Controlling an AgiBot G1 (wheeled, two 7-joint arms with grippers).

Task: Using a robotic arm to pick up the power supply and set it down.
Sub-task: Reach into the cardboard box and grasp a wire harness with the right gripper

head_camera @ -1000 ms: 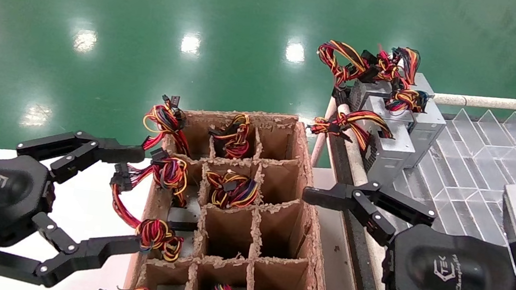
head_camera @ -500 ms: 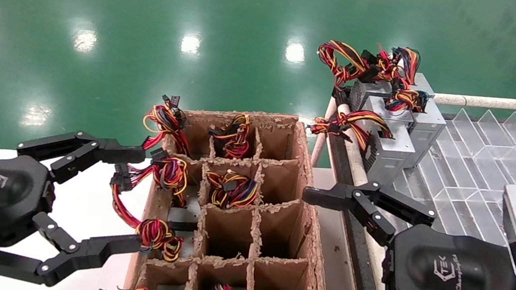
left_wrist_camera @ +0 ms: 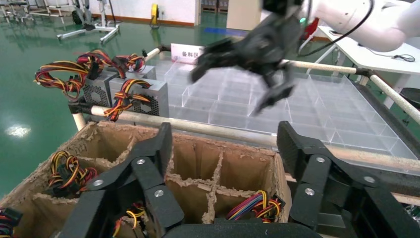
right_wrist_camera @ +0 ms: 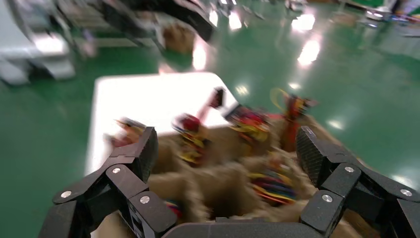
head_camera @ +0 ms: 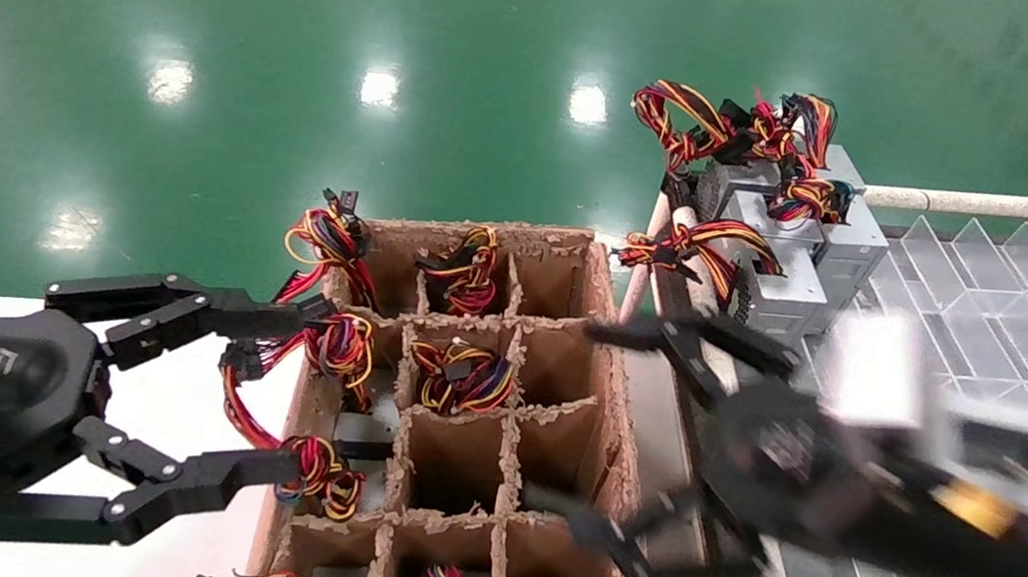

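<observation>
Two tools show, both spread wide and holding nothing. The right tool hangs over the right wall of the carton; the left tool is closing at the carton's left side. The power supply appears to be the one in a middle cell, only its wires showing, its casing hidden below the dividers. It lies just left of the right tool, apart from it. Recommended: centre the tool over that cell, descend between the dividers, and grip the casing rather than the wires.
</observation>
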